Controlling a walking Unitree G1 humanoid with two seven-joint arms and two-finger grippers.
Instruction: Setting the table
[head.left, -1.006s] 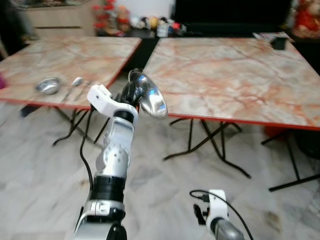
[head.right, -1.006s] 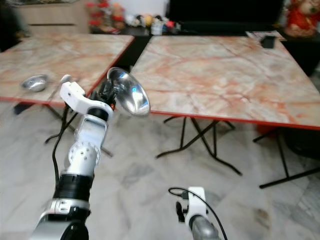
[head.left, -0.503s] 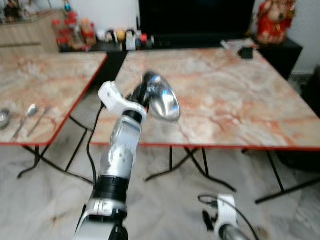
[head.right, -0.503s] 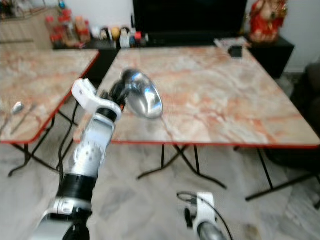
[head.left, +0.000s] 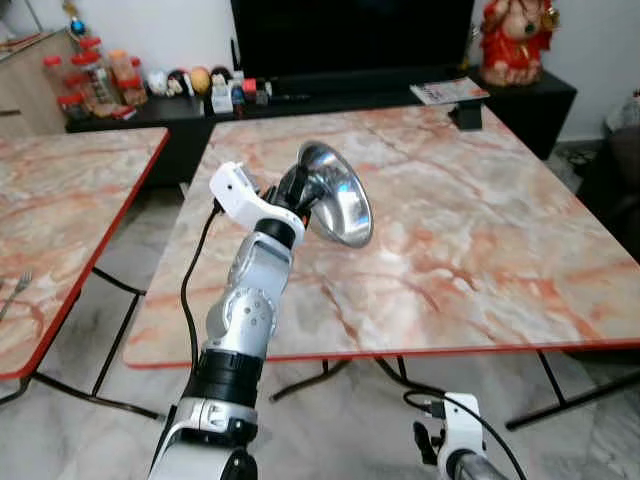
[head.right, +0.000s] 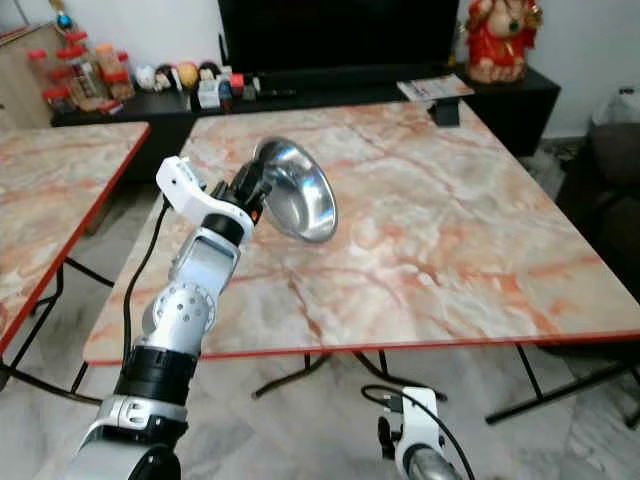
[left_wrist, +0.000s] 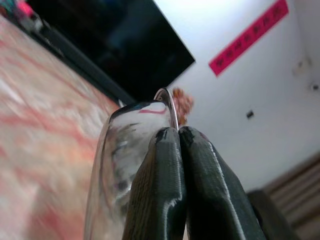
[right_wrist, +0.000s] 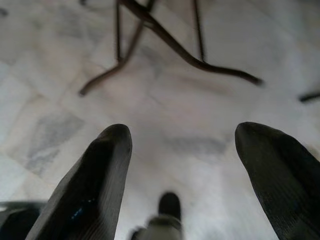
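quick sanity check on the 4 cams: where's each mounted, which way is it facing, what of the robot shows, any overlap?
Left eye view: head, forward and down at the marble table; left arm raised, left pincer gripping the steel bowl; right arm low.
Right eye view: stereo twin, same scene.
Left wrist view: along shut fingers pinching the bowl's rim, toward the TV and wall.
Right wrist view: down at the floor and table legs; right pincer fingers spread.
Shared: bowl in both eyes and left wrist.

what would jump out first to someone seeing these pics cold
The shiny steel bowl grabs the eye: the left gripper holds it by the rim, tilted on edge, above the near part of the marble-patterned table. In the left wrist view the fingers are pinched on that rim. The right gripper hangs low, fingers apart, over the pale floor.
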